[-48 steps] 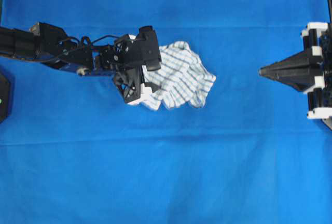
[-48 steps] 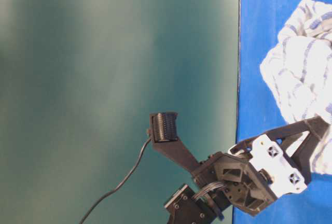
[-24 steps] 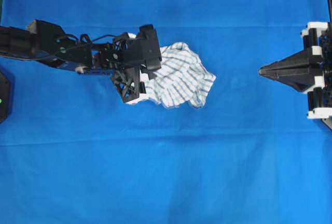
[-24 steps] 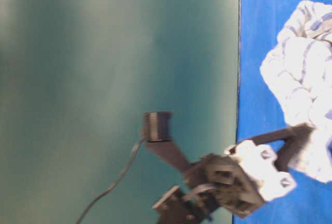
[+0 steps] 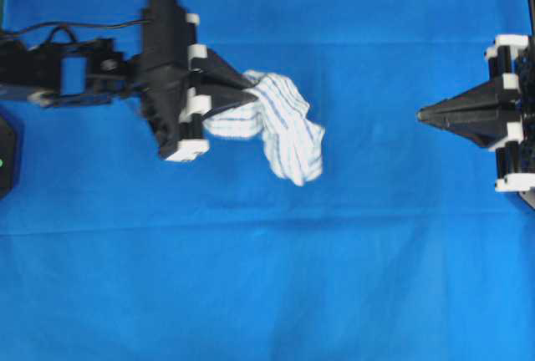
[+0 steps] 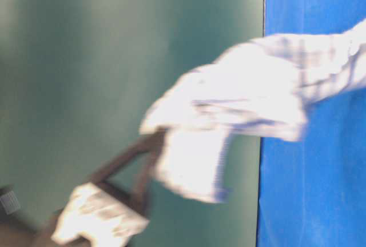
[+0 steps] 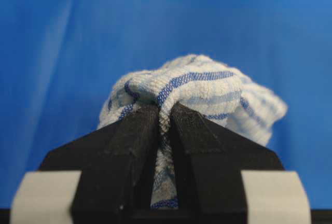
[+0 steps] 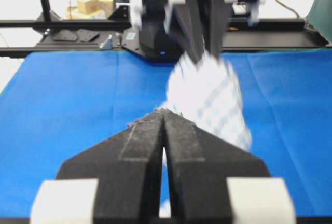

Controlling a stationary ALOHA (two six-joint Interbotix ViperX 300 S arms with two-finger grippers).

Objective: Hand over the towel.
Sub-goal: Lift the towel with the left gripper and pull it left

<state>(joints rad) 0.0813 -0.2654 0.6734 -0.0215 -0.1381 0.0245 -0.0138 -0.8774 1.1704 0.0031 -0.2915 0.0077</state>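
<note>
Gripping towel (image 5: 280, 123) in left claw (image 5: 251, 94), jaws clenched on a bunched fold; rest of cloth (image 7: 207, 86) draping beyond the tips above blue tablecloth (image 5: 267, 277). Right claw (image 5: 420, 114) pinched shut, empty, well apart, facing towel.

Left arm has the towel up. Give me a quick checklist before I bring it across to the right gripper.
1. Left gripper shut on towel: ok.
2. Grip depth: ok, a fold sits well between the fingers.
3. Towel off the table cloth: cannot tell, its lower end may still touch.
4. Right gripper open to receive: not ok, shut.
5. Path between the grippers: ok, only cloth.
6. Towel at rest: not ok, still moving.
</note>
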